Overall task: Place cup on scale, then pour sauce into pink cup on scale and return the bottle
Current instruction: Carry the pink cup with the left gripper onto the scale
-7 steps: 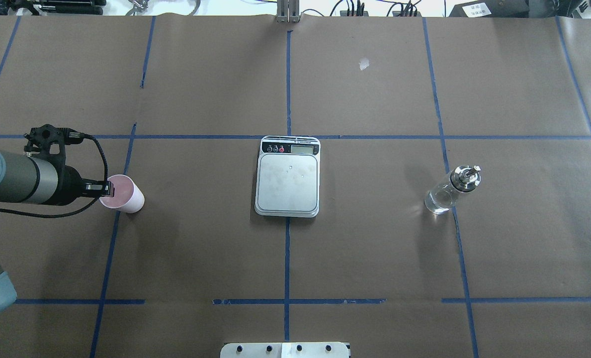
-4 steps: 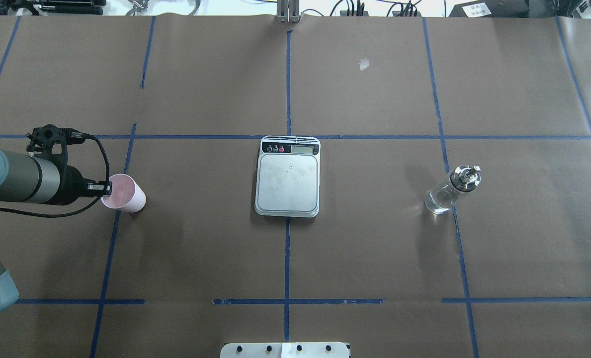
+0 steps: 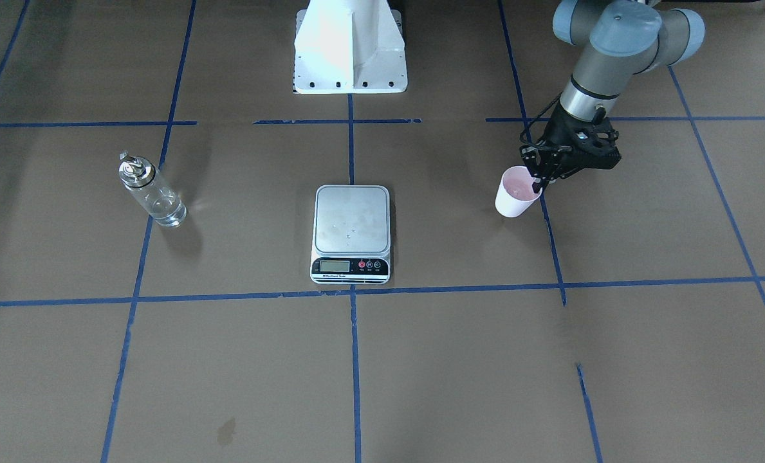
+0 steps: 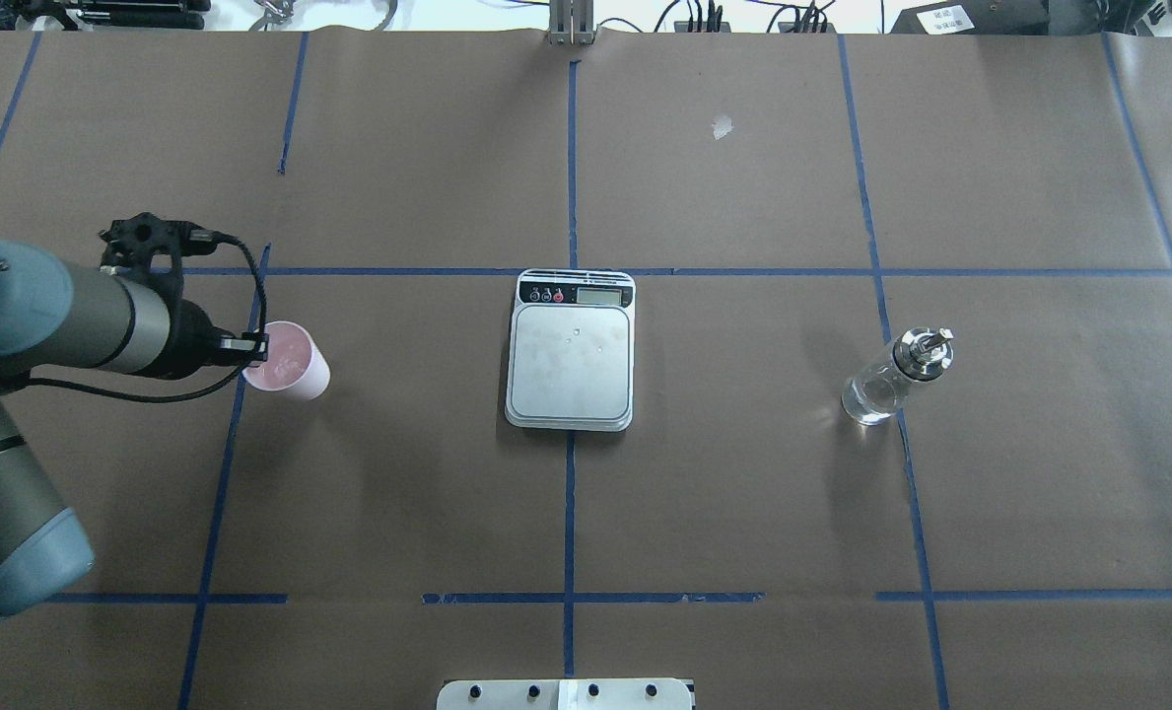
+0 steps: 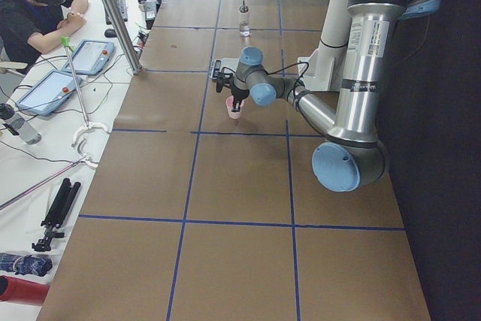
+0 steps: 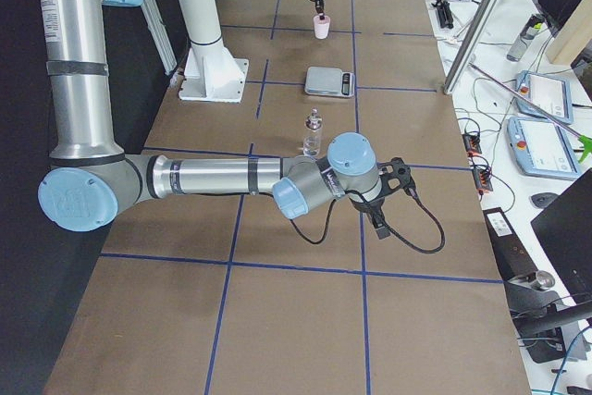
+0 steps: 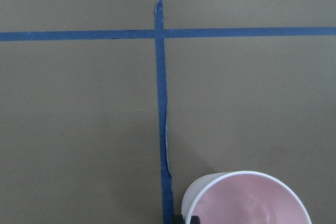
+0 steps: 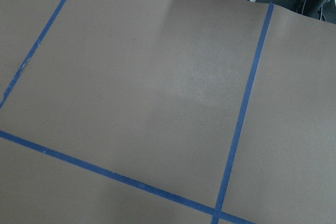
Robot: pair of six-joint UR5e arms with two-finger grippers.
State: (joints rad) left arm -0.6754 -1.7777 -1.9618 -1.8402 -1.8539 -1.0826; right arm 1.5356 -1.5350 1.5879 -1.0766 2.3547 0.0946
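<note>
No legible text; print on the scale (image 3: 351, 222) too small.

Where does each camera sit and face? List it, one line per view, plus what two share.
Front-facing: across the table, facing the robot's base; left gripper pinches the cup rim at right.
Overhead: behind the robot, looking forward and down; left arm enters at left.
Exterior left: table end, left arm near.
Exterior right: opposite end, right arm near, right gripper above the table.
Left wrist: looking down on cup rim and tape.
Right wrist: tabletop and tape, black equipment beyond the edge.
Shared: front-facing and overhead both show scale and bottle, mirrored.
</note>
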